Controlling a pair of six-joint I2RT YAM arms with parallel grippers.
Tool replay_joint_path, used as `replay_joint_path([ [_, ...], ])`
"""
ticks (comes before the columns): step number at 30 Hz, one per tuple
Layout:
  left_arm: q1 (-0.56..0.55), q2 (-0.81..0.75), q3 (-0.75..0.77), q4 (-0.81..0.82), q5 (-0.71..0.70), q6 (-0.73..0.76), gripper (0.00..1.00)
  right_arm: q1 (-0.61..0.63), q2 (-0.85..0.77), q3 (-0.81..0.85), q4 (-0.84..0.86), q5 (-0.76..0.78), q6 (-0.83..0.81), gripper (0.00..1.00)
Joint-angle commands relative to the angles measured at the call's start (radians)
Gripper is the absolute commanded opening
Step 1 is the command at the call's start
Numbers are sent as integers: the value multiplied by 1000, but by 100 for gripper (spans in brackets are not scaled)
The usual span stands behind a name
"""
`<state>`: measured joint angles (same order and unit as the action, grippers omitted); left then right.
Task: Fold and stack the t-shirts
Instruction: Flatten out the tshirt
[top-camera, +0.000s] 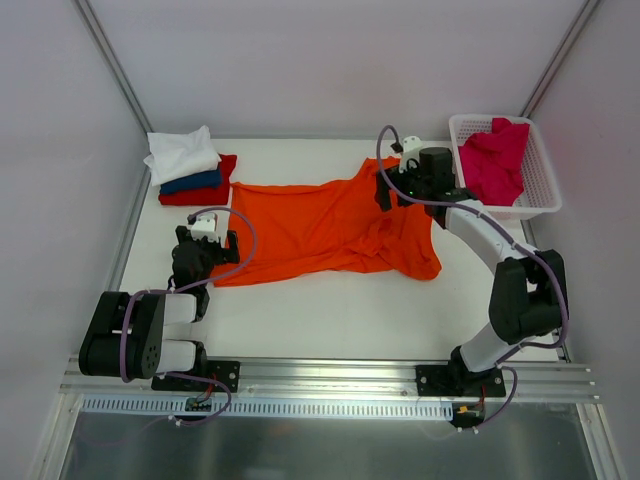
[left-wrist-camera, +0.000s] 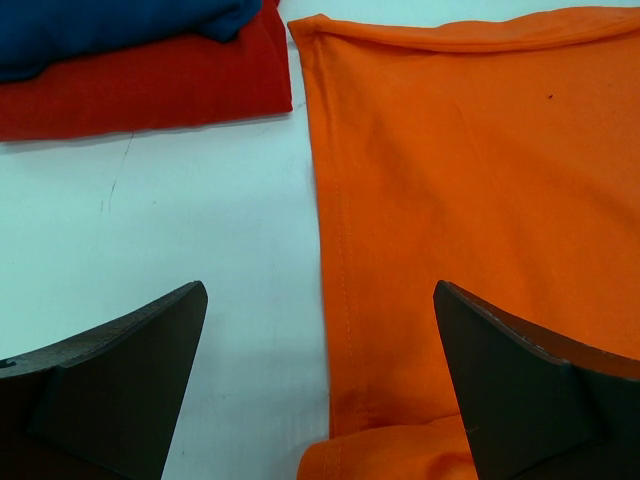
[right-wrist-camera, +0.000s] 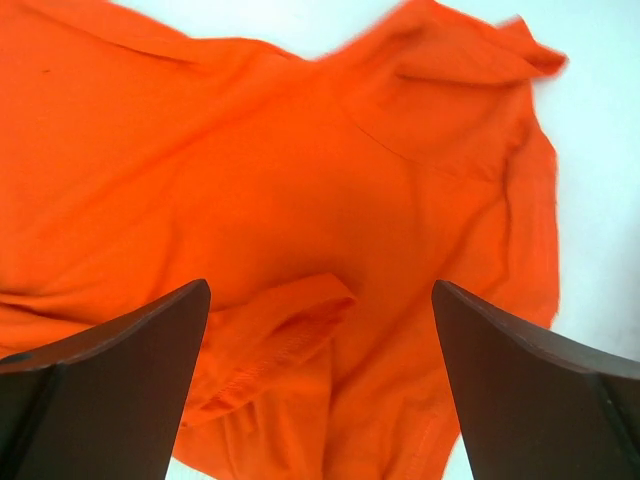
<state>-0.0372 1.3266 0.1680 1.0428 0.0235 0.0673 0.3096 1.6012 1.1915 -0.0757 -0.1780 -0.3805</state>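
While the orange t-shirt (top-camera: 320, 225) lies spread but rumpled across the middle of the frame, both grippers hover over it, jaws wide apart and holding nothing. The left gripper (left-wrist-camera: 320, 300) is at its left hem, the right gripper (right-wrist-camera: 320, 300) over the bunched right end. Flattening looks like the step in hand; next, each gripper needs an edge to pinch. There are five shirts: the orange one, three stacked at upper left — white shirt (top-camera: 182, 152), dark blue shirt (top-camera: 192, 182), red shirt (top-camera: 200, 195) — and one crimson-pink shirt (top-camera: 495, 160) in the single basket (top-camera: 543, 185) at upper right.
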Motion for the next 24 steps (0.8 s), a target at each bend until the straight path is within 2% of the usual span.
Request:
replay_joint_path([
  [1, 13, -3, 13, 51, 26, -9, 99, -75, -60, -43, 109, -60, 84, 98],
  [7, 13, -3, 13, 49, 24, -9, 99, -176, -69, -82, 148, -80, 156, 97],
  [15, 13, -3, 13, 51, 26, -11, 99, -346, -133, -263, 306, -204, 371, 99],
  [21, 13, -3, 13, 49, 26, -9, 99, -398, -213, -375, 323, -232, 456, 100],
  [24, 13, -3, 13, 49, 26, -11, 99, -400, -241, -398, 336, -339, 485, 99],
])
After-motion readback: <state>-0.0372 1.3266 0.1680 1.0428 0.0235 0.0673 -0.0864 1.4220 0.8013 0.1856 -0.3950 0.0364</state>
